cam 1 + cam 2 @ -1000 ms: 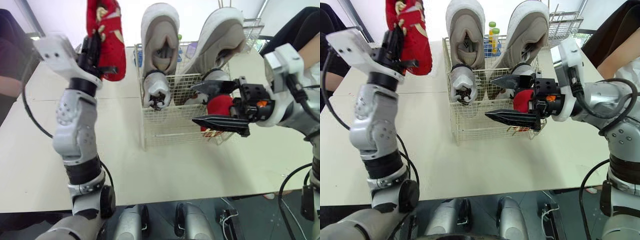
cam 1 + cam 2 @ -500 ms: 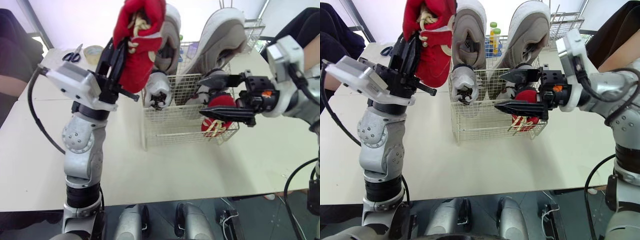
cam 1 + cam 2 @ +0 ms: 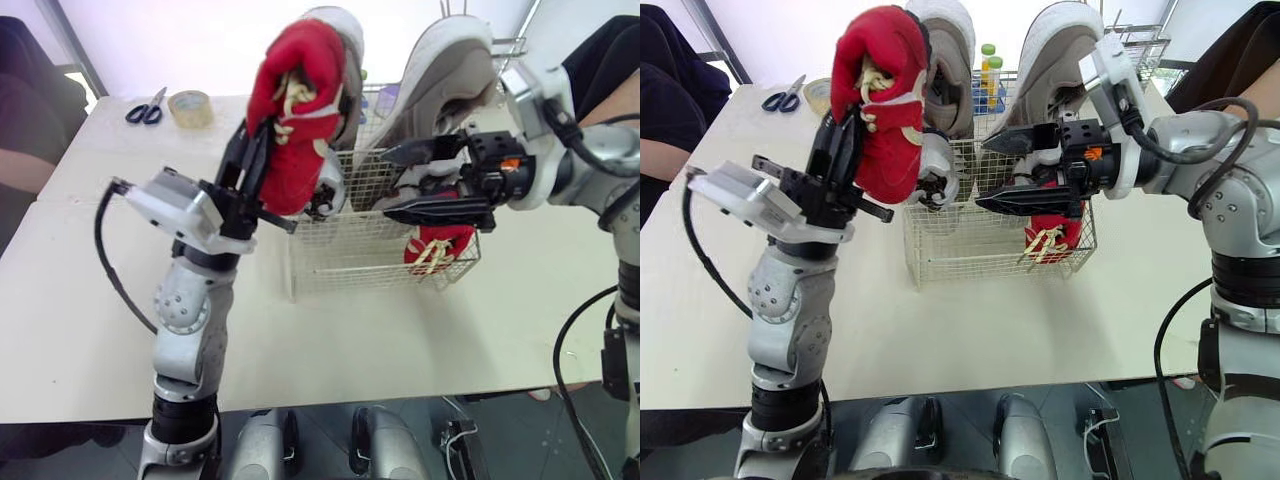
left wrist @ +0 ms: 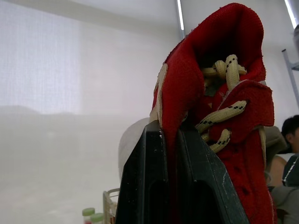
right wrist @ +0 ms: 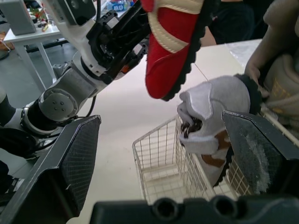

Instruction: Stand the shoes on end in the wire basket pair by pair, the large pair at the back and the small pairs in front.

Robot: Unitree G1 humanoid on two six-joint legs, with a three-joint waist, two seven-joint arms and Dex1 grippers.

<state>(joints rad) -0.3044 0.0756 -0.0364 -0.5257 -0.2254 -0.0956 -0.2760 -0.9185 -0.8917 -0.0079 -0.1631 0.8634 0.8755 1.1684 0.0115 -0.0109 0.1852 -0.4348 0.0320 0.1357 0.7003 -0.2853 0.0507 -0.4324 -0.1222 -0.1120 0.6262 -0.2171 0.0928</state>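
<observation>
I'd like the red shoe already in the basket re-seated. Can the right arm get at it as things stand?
Probably yes: the right claw is open and empty, hovering close by the red shoe at the basket's front, with nothing between them.

Raised red shoe (image 3: 295, 110): red upper, cream laces flecked black, cream side stripe, black sole. Also a second red shoe (image 3: 440, 245), red with cream laces. The large shoes (image 3: 440, 60) beige-grey, white soles. One small shoe (image 5: 210, 112) white, brown patch, black sole. The wire basket (image 3: 350, 260) white, table (image 3: 90, 300) cream, scissors (image 3: 147, 106) dark blue handles, tape roll (image 3: 190, 104) tan, bottles (image 3: 988, 60) green caps.
</observation>
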